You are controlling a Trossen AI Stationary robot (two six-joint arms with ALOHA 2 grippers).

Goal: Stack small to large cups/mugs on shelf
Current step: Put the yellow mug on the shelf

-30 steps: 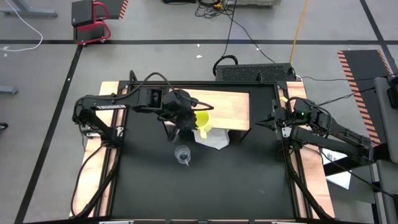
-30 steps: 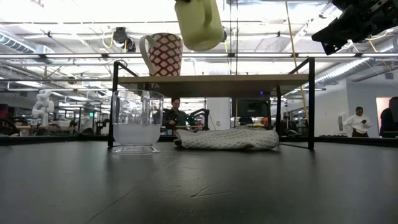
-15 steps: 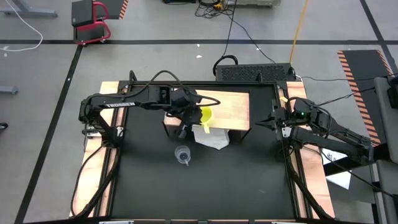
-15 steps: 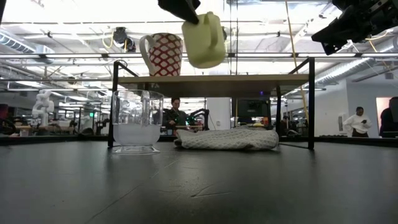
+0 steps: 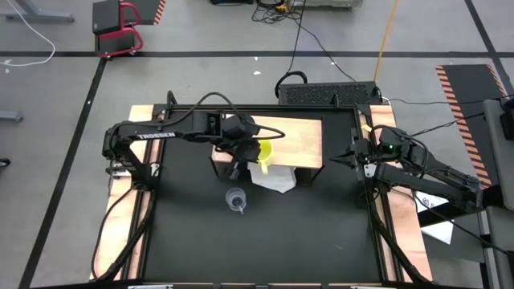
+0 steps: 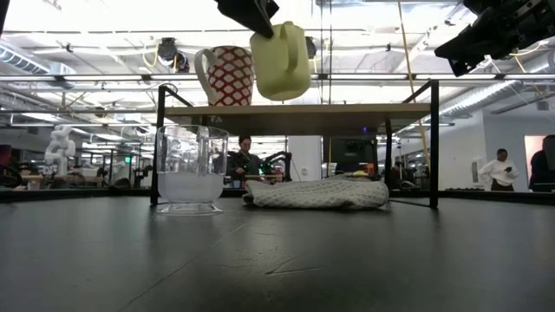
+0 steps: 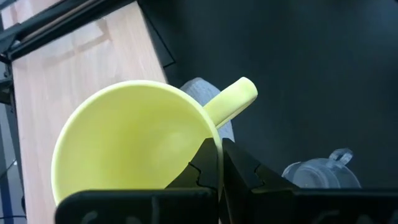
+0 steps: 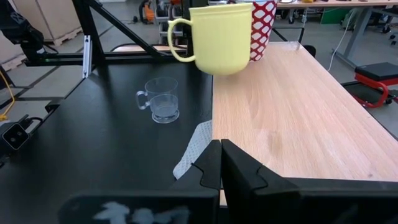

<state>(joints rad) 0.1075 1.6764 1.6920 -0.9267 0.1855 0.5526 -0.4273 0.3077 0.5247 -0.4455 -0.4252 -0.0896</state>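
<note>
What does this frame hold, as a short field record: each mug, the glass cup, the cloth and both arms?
yellow mug: held in the air by left gripper, just over the shelf
red-and-white mug: standing on shelf
glass cup: on table, in front of shelf
cloth: lying under shelf
right gripper: idle at table's right edge, fingers shut, empty

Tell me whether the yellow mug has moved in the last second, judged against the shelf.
Yes. In the low view the yellow mug, held by the left hand, has come down toward the shelf top and hangs upright beside the red-and-white mug.
</note>
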